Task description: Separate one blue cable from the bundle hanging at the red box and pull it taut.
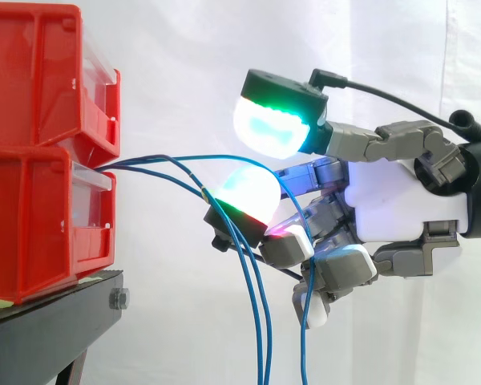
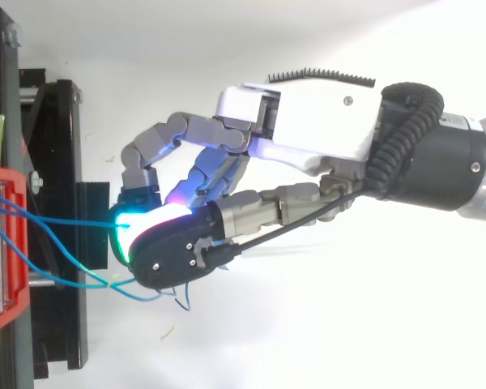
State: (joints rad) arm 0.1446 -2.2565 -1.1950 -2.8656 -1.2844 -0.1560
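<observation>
Blue cables (image 1: 259, 321) are leaving the seam between the two stacked bins of the red box (image 1: 32, 88). In the side view they're running roughly level to the right, then dropping in loose loops past the edge of the black stand (image 1: 48, 337). The robot hand (image 1: 401, 200) is reaching in from the right, sitting in line with that exit point, its front end in among the strands.

Key geometry: the red box is lying straight ahead of the robot hand. Each strand's long axis between box and hand is therefore running nearly along the arm's own reach line. I'm judging that the taut pull is calling for a plain retreat away from the box, with little sideways component.

Top view is showing three runs off the box:
- one blue cable (image 2: 65, 220) is going almost straight into the robot hand (image 2: 324, 130)
- the other two are sagging alongside it, crossing each other just beside the hand

The straight one is looking like the candidate.

Grip state: I'm not able to tell whether the robot hand is clamping that strand or is merely threaded through the bundle, because the contact is hiding behind the hand. Slack is hanging below it, so I'm reading the taut pull as not yet done.
</observation>
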